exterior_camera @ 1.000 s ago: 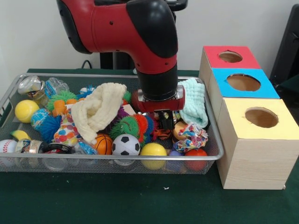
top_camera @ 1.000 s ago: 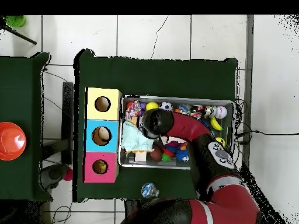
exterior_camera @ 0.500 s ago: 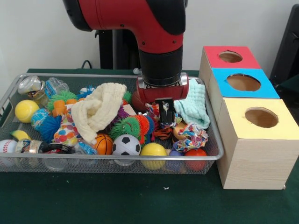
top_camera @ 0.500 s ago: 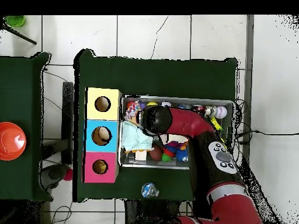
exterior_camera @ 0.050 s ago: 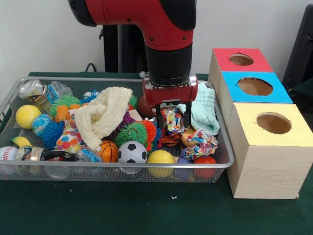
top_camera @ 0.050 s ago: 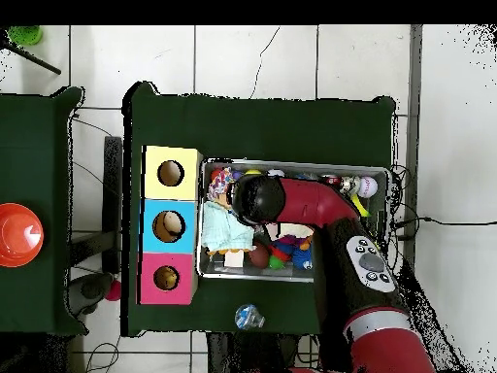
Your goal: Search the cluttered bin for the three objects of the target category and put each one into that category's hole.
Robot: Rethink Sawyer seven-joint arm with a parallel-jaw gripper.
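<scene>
My gripper (exterior_camera @ 0.050 s ago: pixel 173 124) hangs over the right part of the wire bin (exterior_camera @ 0.050 s ago: pixel 122 80), shut on a small multicoloured patterned cloth (exterior_camera @ 0.050 s ago: pixel 173 117) lifted just clear of the clutter. A second patterned cloth (exterior_camera @ 0.050 s ago: pixel 199 143) lies below it to the right, a mint cloth (exterior_camera @ 0.050 s ago: pixel 204 108) drapes against the bin's right wall, and a cream cloth (exterior_camera @ 0.050 s ago: pixel 105 115) covers the middle. To the right stand three boxes with round holes: red (exterior_camera @ 0.050 s ago: pixel 241 59), blue (exterior_camera @ 0.050 s ago: pixel 254 86) and yellow (exterior_camera @ 0.050 s ago: pixel 273 123). In the overhead view the arm (top_camera @ 0.050 s ago: pixel 291 204) hides the gripper.
The bin also holds a soccer ball (exterior_camera @ 0.050 s ago: pixel 131 152), a mini basketball (exterior_camera @ 0.050 s ago: pixel 108 151), yellow balls (exterior_camera @ 0.050 s ago: pixel 160 160), spiky green and orange toys (exterior_camera @ 0.050 s ago: pixel 137 132), a baseball (exterior_camera @ 0.050 s ago: pixel 7 153) and plastic bottles (exterior_camera @ 0.050 s ago: pixel 34 91). The overhead view shows an orange disc (top_camera @ 0.050 s ago: pixel 17 234) on a side table.
The gripper has risen out of the clutter and shifted slightly toward the front camera. A multicoloured patterned cloth is now held between its fingers.
</scene>
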